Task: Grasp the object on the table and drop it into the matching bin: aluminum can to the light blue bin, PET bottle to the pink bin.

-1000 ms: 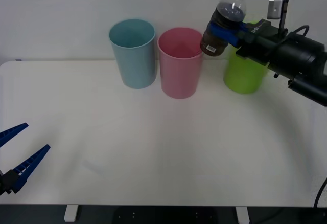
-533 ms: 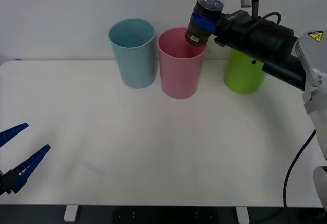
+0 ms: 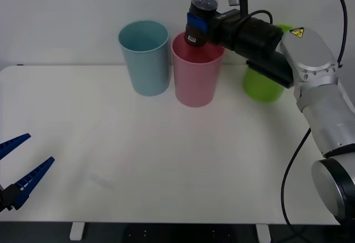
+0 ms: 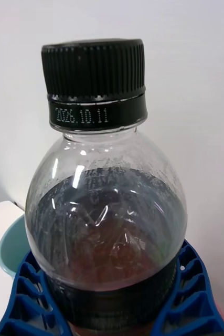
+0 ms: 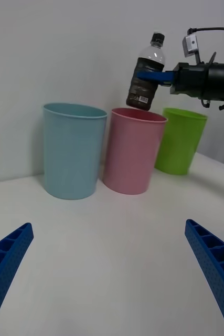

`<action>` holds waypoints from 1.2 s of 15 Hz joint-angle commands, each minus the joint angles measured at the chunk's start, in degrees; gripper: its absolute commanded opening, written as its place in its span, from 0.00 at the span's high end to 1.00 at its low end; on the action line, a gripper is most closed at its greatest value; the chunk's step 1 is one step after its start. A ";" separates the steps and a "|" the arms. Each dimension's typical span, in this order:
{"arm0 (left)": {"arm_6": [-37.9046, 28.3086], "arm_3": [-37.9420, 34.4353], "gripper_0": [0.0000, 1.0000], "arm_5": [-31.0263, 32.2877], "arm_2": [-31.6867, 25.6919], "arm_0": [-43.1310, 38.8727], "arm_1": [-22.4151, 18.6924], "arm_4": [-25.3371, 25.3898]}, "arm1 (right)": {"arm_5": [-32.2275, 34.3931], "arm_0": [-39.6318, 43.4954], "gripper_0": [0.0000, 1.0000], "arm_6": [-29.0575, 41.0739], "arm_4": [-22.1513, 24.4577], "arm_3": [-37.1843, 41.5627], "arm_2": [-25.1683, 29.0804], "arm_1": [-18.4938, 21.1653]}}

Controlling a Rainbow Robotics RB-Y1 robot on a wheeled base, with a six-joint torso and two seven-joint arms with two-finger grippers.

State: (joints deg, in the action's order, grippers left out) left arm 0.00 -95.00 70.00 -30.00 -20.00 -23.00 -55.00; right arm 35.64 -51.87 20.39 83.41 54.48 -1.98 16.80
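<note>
My right gripper (image 3: 198,24) is shut on the PET bottle (image 3: 200,16), a small dark brown bottle with a clear shoulder and black cap. It holds the bottle in the air over the pink bin (image 3: 196,71), slightly tilted. In the right wrist view the bottle (image 4: 104,220) sits between the blue fingers (image 4: 188,299). From the left wrist, the bottle (image 5: 146,79) hangs just above the pink bin (image 5: 132,152). The light blue bin (image 3: 145,59) stands left of the pink one on the white table (image 3: 166,160). My left gripper (image 3: 19,171) rests open at the near left edge.
A lime green bin (image 3: 265,82) stands right of the pink bin, partly behind my right arm (image 3: 310,76). The three bins line the table's far edge against a white wall.
My right arm has carried the bottle leftward, from in front of the green bin to above the pink bin. The left gripper has not moved.
</note>
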 commanded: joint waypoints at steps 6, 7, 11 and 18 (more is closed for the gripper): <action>0.00 0.00 0.00 0.00 0.00 0.00 0.00 0.00 | -0.83 -1.04 1.00 -1.40 0.00 -1.13 -0.22 -0.98; 0.00 0.00 0.00 0.00 0.00 0.00 0.00 0.00 | -0.83 -0.95 0.99 -1.49 0.00 -1.13 -0.22 -0.98; 0.00 0.00 0.00 0.00 0.00 0.00 0.00 0.00 | -0.83 -0.77 0.00 -1.76 0.00 -1.13 -0.04 -0.72; 0.00 0.00 0.00 0.00 0.00 0.00 0.00 0.00 | 0.13 1.25 0.00 -3.07 -4.31 0.19 -0.04 1.65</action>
State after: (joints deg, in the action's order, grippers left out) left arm 0.00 -95.00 70.00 -30.00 -20.00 -23.00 -55.00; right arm 35.67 -51.28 17.52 79.68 53.99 -2.03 18.07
